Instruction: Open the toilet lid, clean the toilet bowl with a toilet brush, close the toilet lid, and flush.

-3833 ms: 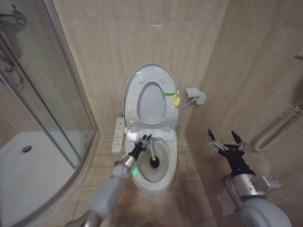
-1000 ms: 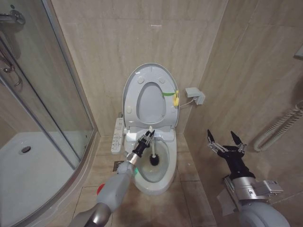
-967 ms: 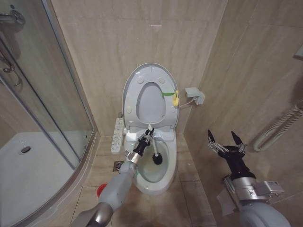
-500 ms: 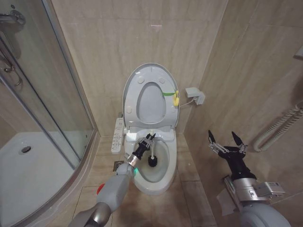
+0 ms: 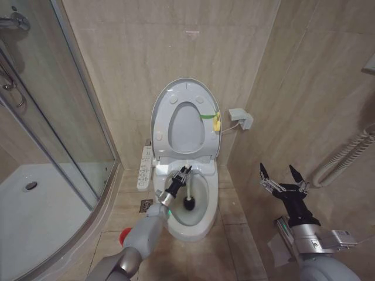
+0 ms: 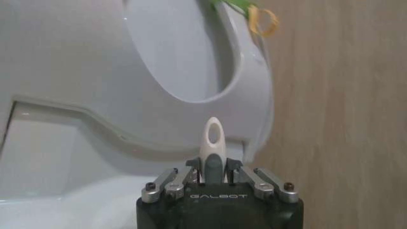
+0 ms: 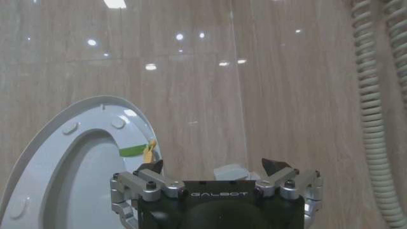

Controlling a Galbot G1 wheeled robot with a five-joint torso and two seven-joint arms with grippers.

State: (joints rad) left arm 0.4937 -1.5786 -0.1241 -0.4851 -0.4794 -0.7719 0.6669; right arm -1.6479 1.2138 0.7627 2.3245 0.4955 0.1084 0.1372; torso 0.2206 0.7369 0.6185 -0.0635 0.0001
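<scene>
The right gripper (image 5: 283,181) waits nearest, held up by the side wall well apart from the toilet, its jaws spread wide and holding nothing.

Further in, the left gripper (image 5: 180,177) reaches over the front of the toilet with its jaws clamped on the upper handle of the toilet brush (image 5: 188,194); from the wrist, the handle's looped tip (image 6: 212,138) stands up between the closed jaws. The handle slants down into the toilet bowl (image 5: 202,219), and the black bristle head sits low inside, toward the middle.

The scrubbing step looks to be in hand. To do it well, the bristles should press against the stained ceramic and sweep round the wall, not hang in the hollow; the grip must hold firm so the thin handle does not twist, and strokes should stay inside the rim to avoid flicking water out.

Behind, the toilet lid (image 5: 186,96) stands upright against the wall, leaving the bowl fully open. Closing and flushing remain.
</scene>
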